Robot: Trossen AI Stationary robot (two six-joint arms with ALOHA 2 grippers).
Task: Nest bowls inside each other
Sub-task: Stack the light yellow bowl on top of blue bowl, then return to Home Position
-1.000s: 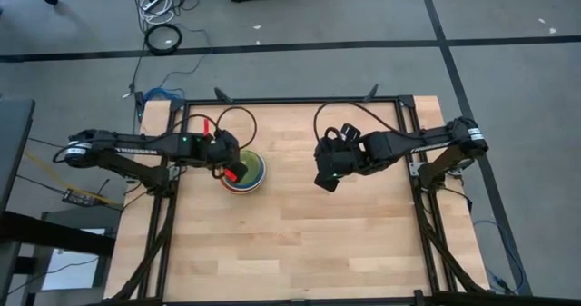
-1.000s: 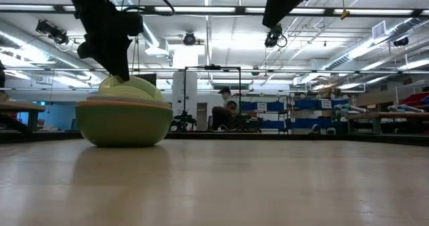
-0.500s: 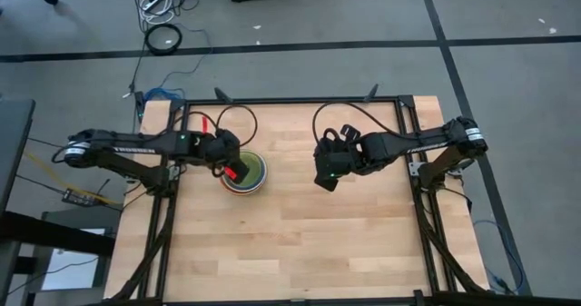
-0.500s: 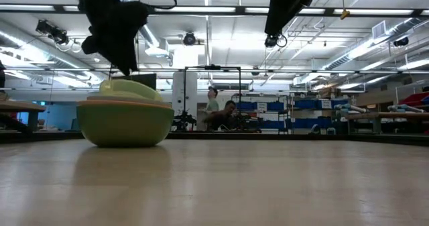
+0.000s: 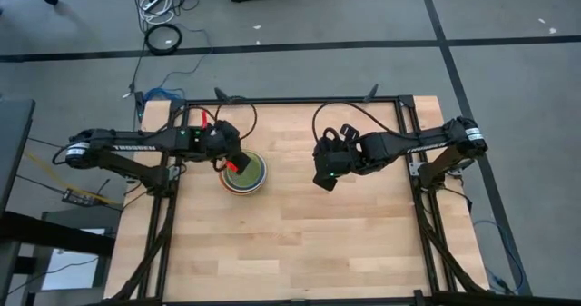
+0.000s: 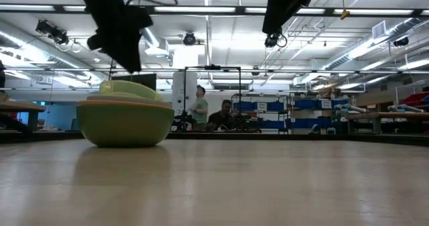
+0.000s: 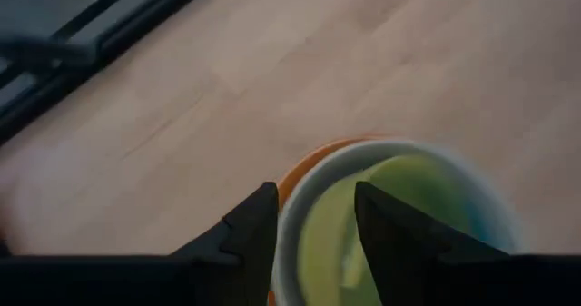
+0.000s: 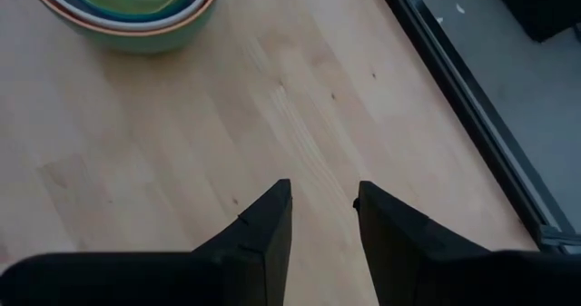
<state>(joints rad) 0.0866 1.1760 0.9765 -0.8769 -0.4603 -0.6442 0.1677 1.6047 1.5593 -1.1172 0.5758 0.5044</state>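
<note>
The bowls stand as one nested stack (image 5: 243, 173) left of the table's middle. The sage green bowl (image 6: 125, 124) is outermost and rests on the wood by its base. Inside it the left wrist view shows an orange rim (image 7: 302, 166), a white rim (image 7: 386, 150) and a yellow-green bowl (image 7: 399, 202). That innermost bowl (image 6: 129, 88) pokes up above the rims, tilted. My left gripper (image 7: 313, 202) hangs open just above the stack's left rim, clear of it (image 6: 131, 65). My right gripper (image 8: 322, 192) waits open above bare wood, right of the stack (image 5: 324, 181).
Bare wood (image 5: 300, 242) stretches to the right of the stack and toward the near edge. A black frame rail (image 5: 300, 101) with cables runs along the far edge, and rails (image 8: 472, 133) line the sides. People (image 6: 201, 108) are in the room far behind the table.
My left gripper has risen off the yellow-green bowl, which it touched a second ago, and now hangs clear above it. The yellow-green bowl has settled a little lower into the stack. My right gripper has kept still.
</note>
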